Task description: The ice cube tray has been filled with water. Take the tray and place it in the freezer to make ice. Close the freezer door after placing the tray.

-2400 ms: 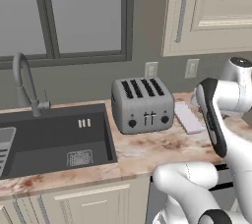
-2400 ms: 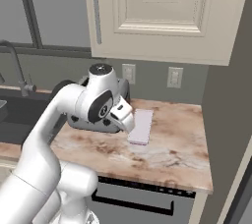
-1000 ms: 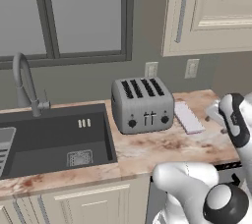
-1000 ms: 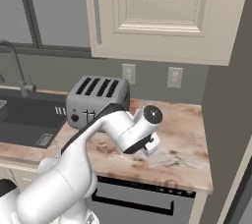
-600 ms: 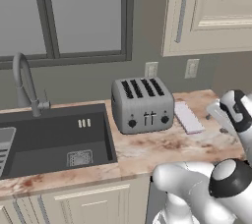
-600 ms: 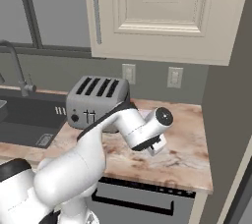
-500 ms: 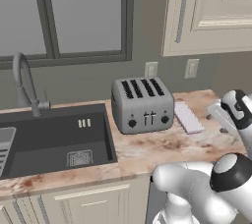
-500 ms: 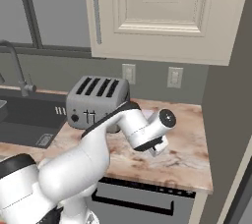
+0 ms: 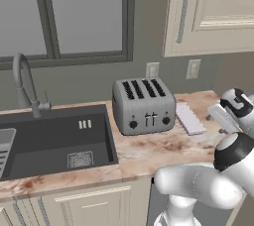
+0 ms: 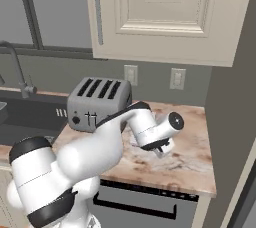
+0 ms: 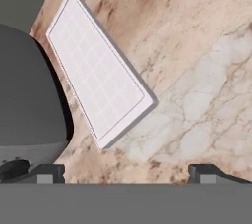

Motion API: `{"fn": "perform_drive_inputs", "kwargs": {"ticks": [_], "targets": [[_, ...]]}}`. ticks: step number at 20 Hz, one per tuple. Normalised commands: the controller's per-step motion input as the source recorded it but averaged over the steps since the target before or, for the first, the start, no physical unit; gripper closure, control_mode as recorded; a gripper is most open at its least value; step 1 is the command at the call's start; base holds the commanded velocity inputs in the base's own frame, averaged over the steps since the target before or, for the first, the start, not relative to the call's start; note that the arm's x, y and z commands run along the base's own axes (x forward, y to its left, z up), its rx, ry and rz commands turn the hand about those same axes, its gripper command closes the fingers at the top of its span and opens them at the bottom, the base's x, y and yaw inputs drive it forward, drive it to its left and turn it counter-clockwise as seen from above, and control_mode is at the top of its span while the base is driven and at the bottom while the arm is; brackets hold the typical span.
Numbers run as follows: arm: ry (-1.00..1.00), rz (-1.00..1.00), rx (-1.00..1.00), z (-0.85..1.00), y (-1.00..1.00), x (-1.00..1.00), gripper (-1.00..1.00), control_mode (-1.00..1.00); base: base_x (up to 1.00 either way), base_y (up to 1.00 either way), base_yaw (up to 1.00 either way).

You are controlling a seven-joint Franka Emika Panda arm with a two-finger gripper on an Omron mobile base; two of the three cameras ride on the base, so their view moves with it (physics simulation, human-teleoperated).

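Note:
The ice cube tray (image 11: 98, 85) is a thin pale slab with a faint grid. It lies flat on the marble counter just right of the toaster (image 9: 144, 106), and it also appears as a pinkish strip (image 9: 190, 118) in the left base view. My gripper (image 11: 128, 173) hangs low over the counter beside the tray's near corner. It is open, with bare marble between its fingertips (image 11: 206, 171). From the right base view the hand (image 10: 160, 148) points down and my arm hides the tray. A tall grey side panel, apparently the freezer (image 10: 232, 97), ends the counter; the freezer door is out of view.
A dark sink (image 9: 54, 141) with a curved faucet (image 9: 25, 84) lies left of the toaster. Cream wall cabinets (image 10: 160, 12) hang above the counter, and two outlets (image 10: 176, 79) sit on the back wall. Bare marble (image 11: 197, 70) stretches right of the tray.
The arm has swung from above the tray down to just over the counter. Over the last half second the hand has barely shifted. The jaws stayed open and the tray has not moved.

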Motion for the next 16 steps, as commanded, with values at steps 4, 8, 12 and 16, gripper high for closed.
{"fn": "perform_drive_inputs", "kwargs": {"ticks": [4,8,12,16], "targets": [[0.01,0.0,0.0,-0.27,0.0,0.23,-1.0,-1.0,0.0,0.0,0.0],[0.0,0.0,0.0,-0.33,0.0,0.18,-1.0,-1.0,0.0,0.0,0.0],[0.0,0.0,0.0,-0.29,0.0,0.19,-1.0,-1.0,0.0,0.0,0.0],[0.0,0.0,0.02,-0.23,0.0,0.19,-1.0,-1.0,0.0,0.0,0.0]]}}
